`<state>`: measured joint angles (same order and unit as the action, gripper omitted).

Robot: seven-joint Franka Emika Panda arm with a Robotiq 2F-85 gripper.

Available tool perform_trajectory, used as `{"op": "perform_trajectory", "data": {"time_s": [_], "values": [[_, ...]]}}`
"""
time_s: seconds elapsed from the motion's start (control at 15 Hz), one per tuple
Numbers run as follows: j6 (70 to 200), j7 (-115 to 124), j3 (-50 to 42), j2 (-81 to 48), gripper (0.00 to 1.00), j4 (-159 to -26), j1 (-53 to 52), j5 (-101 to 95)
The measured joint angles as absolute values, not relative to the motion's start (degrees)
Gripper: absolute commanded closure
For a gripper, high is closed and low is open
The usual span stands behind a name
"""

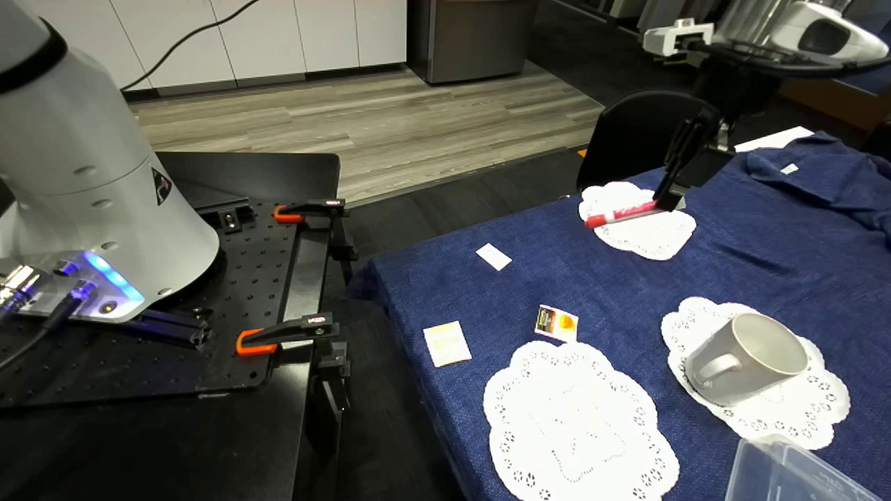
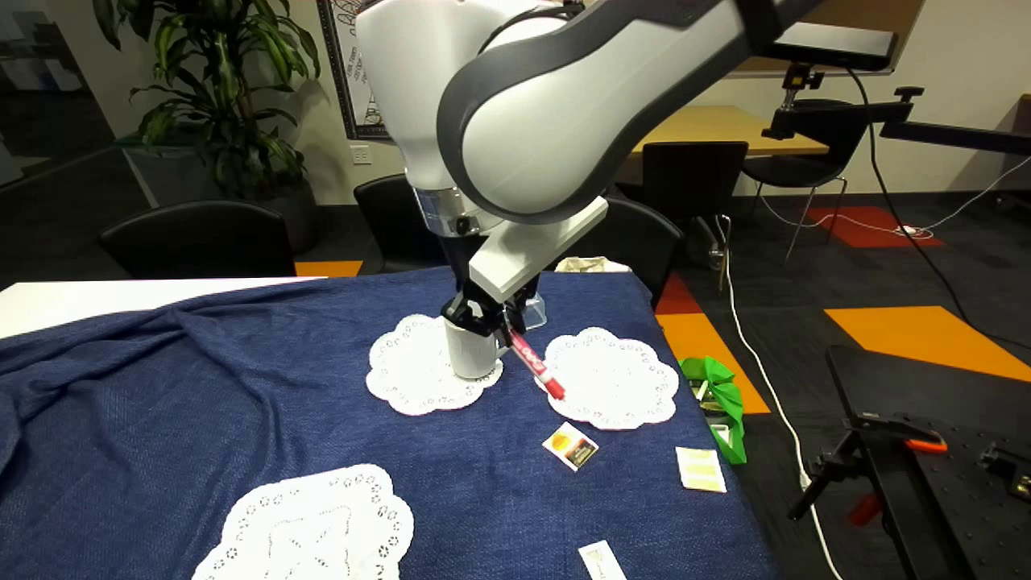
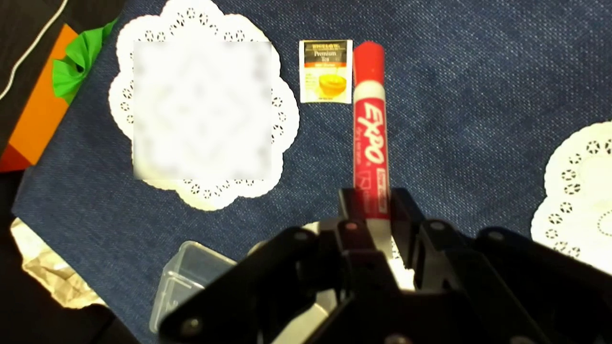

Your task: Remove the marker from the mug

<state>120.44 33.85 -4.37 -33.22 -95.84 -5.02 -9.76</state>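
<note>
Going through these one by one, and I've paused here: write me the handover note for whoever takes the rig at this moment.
Gripper: shut on the marker, holding it in the air with the red cap sticking out.
Mug: upright on a white doily.
Done: the marker is out of the mug.
Left: probably just lowering the marker onto the blue tablecloth and letting go; no drop spot is marked.

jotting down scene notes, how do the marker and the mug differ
The marker is slim and mostly red; the mug is wide-mouthed and pale. The gripper holds the marker in the air, while the mug stands upright on a lace doily. Both are roughly cylindrical.
</note>
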Motion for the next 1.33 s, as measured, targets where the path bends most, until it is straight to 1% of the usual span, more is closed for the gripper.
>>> {"op": "perform_trajectory", "data": {"time_s": [0.4,0.93,1.33], "values": [[112.9,32.8,-4.3,-41.0,0.95,-87.6,-5.3,-9.5],[107.6,32.7,-4.3,-51.9,0.95,-76.5,-5.3,-9.4],[106.4,30.0,-4.5,-58.0,0.95,-70.7,-5.6,-9.4]]}}
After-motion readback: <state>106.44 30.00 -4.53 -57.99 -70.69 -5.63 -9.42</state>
